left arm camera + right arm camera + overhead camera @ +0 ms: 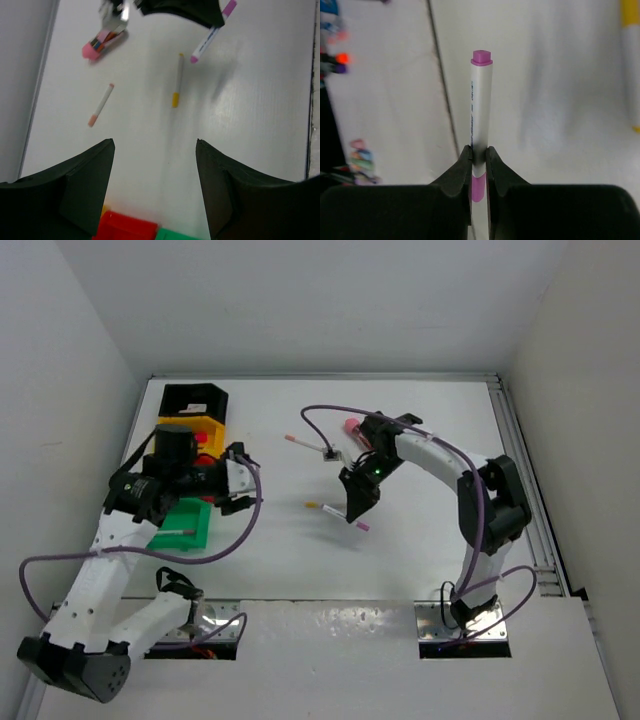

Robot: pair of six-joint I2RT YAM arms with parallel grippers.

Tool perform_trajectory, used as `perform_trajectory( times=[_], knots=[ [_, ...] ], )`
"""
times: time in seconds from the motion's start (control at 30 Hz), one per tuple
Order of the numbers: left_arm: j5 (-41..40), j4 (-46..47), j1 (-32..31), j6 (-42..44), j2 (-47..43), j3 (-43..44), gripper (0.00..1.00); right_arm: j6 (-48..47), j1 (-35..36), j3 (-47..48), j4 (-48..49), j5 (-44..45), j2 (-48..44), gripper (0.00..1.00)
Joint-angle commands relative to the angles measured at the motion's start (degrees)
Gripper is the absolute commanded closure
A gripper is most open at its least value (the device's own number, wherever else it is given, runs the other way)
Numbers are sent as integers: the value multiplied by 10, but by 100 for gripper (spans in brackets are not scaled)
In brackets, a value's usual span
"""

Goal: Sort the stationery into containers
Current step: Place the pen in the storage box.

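My right gripper [354, 510] is shut on a thin white pen with pink-purple ends [481, 107], held above the table's middle; the pen also shows in the top view [357, 523] and the left wrist view [209, 37]. My left gripper [155, 142] is open and empty, beside the bins [238, 480]. On the table lie a white pen with a yellow end [312, 506] [177, 81], a white pen with an orange end [300, 443] [101, 104] and a pink block [352, 426] [102, 42]. The black bin [190, 398], yellow bin [208, 426] and green bin [200, 530] stand at the left; the red bin [125, 227] is mostly hidden under my left arm.
A white pen [175, 531] lies in the green bin. The small grey item [330, 454] near the pink block is my right wrist camera. Purple cables loop off both arms. White walls enclose the table on the left, back and right.
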Motion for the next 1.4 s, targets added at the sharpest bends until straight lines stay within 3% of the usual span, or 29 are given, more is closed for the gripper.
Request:
perform_trajectory(
  times=[0.0, 0.13, 0.23, 0.5, 0.77, 0.8, 0.93, 0.97, 1.0, 1.07, 1.2, 1.23, 1.37],
  knots=[
    [-55, 44, -80, -27, 48, 10, 28, 112, 25, 62, -34, -144, 36, 100],
    [-96, 26, -192, -34, 111, 44, 30, 155, 34, 97, -43, -195, 62, 100],
    [-124, 28, -238, -32, 138, 44, 31, 161, 34, 116, -58, -216, 71, 100],
    [-161, 91, -275, -42, 163, 26, 33, 167, 48, 126, -84, -249, 65, 100],
    [-179, 92, -319, -36, 188, 27, 36, 162, 70, 175, -125, -280, 83, 100],
    [-178, 92, -322, -38, 189, 28, 38, 162, 70, 177, -127, -282, 83, 100],
    [-171, 74, -325, -33, 190, 34, 64, 168, 73, 177, -124, -285, 75, 100],
    [-174, 71, -325, -34, 190, 39, 72, 170, 73, 177, -125, -284, 74, 98],
    [-177, 69, -321, -41, 188, 41, 89, 171, 72, 179, -127, -282, 72, 89],
    [-178, 67, -304, -55, 175, 43, 99, 167, 59, 184, -141, -269, 69, 62],
    [-171, 56, -215, -103, 137, 23, 100, 140, -4, 183, -171, -259, 61, 47],
    [-175, 42, -199, -106, 128, 13, 100, 135, -35, 177, -172, -247, 55, 39],
    [-220, -1, -80, -76, 83, -36, 100, 130, -95, 94, -140, -211, 11, 39]
  ],
)
